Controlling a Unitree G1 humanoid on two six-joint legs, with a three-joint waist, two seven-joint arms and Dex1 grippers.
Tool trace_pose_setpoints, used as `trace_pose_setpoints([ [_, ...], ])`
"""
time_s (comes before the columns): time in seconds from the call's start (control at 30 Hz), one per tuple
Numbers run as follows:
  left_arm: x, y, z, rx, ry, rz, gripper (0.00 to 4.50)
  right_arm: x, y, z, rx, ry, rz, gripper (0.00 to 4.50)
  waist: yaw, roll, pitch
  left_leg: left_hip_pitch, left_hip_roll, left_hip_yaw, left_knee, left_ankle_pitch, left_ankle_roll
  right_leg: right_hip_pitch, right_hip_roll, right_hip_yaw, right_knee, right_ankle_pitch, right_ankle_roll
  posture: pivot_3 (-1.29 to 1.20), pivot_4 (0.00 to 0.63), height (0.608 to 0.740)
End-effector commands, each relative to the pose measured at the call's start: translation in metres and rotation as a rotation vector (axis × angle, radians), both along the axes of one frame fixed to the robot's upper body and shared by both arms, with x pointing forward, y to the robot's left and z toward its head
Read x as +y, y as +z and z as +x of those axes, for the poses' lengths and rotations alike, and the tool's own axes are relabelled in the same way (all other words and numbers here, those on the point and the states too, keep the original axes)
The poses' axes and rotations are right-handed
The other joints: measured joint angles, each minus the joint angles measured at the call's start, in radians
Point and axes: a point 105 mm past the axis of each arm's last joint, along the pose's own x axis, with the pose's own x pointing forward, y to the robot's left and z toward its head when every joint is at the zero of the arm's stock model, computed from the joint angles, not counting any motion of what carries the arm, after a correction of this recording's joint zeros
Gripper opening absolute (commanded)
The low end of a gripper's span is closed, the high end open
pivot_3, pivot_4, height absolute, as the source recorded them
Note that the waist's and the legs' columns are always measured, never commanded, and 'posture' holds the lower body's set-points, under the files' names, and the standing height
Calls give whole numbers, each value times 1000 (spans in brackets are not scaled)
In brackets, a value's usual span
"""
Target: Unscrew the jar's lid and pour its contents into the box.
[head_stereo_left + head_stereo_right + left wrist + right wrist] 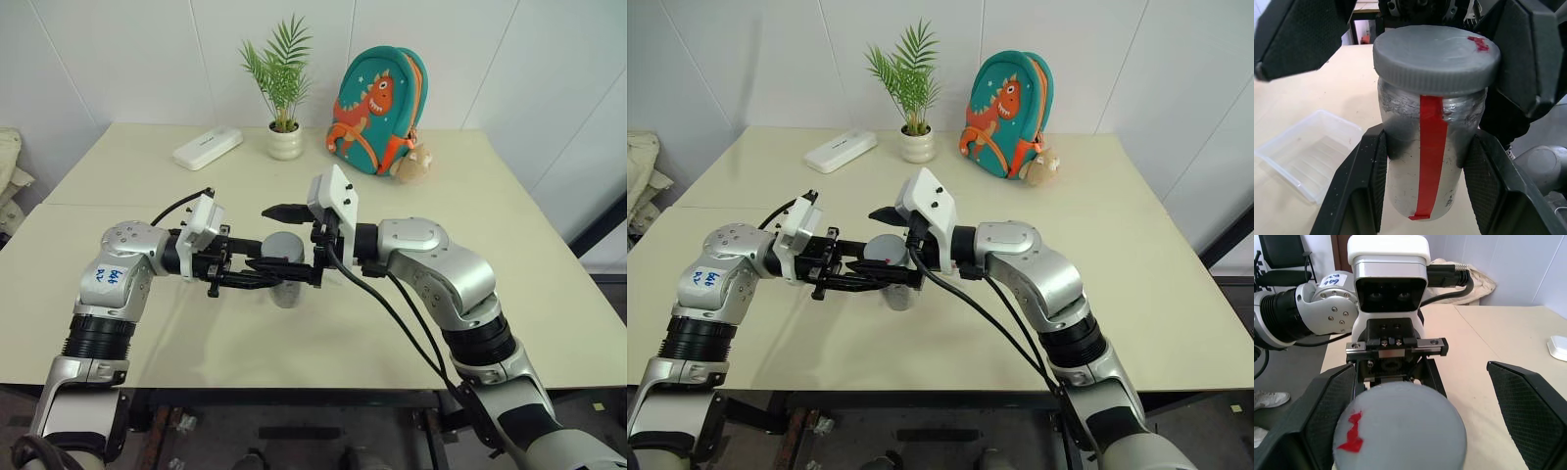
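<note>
The jar [1430, 161], silvery-grey with a red strip down its side, is held upright above the table [509, 245], clamped between the fingers of the left gripper [1425, 196], with the lid [1436, 58] seated on top. The right gripper [1415, 426] is spread wide, one finger at either side of the lid, neither pad seen touching it. The box [1308, 159], clear and shallow, is seen on the table beneath and beside the jar.
</note>
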Motion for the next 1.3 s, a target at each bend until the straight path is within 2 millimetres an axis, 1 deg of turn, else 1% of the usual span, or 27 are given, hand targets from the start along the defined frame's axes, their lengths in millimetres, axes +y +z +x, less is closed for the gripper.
trace_pose_setpoints([
  [0.03, 4, 7, -8, -31, -28, 6, 1874, -13, 16, 6, -59, -57, 16, 4488, 0, 0, 0, 0, 0, 0, 0, 0, 0, 0, 0, 0, 0, 0, 0, 0, 150, 740],
  [0.4, 15, 4, -3, 6, 27, 18, 1874, -35, 18, 9, -70, -108, -8, 4488, 1, 0, 0, 0, 0, 0, 0, 0, 0, 0, 0, 0, 0, 0, 0, 0, 150, 740],
  [0.53, 18, 4, -1, 11, 42, 16, 1874, -39, 20, 0, -69, -90, -7, 4488, 2, 0, 0, 0, 0, 0, 0, 0, 0, 0, 0, 0, 0, 0, 0, 0, 150, 740],
  [0.67, 21, 5, 2, 16, 51, 16, 1874, -40, 23, -13, -61, -49, 1, 4488, 2, 0, 0, 0, 0, 0, 0, 0, 0, 0, 0, 0, 0, 0, 0, 0, 150, 740],
  [0.77, 23, 5, 4, 19, 57, 18, 1874, -40, 28, -18, -58, -36, 15, 4488, 1, 0, 0, 0, 0, 0, 0, 0, 0, 0, 0, 0, 0, 0, 0, 0, 150, 740],
  [0.83, 22, 5, 5, 23, 54, 18, 1874, -36, 32, -18, -55, -35, 41, 4488, 1, 0, 0, 0, 0, 0, 0, 0, 0, 0, 0, 0, 0, 0, 0, 0, 150, 740],
  [0.93, 17, 5, 5, 30, 34, 13, 1874, -25, 34, -18, -37, -28, 75, 4488, 0, 0, 0, 0, 0, 0, 0, 0, 0, 0, 0, 0, 0, 0, 0, 0, 150, 740],
  [1.03, 11, 5, 4, 33, 10, 14, 1874, -12, 30, -15, -7, -26, 90, 4488, 0, 0, 0, 0, 0, 0, 0, 0, 0, 0, 0, 0, 0, 0, 0, 0, 150, 740],
  [1.3, 3, 6, 3, 19, -17, 18, 1874, 8, 21, -12, 33, -11, 89, 4488, 0, 0, 0, 0, 0, 0, 0, 0, 0, 0, 0, 0, 0, 0, 0, 0, 150, 740],
])
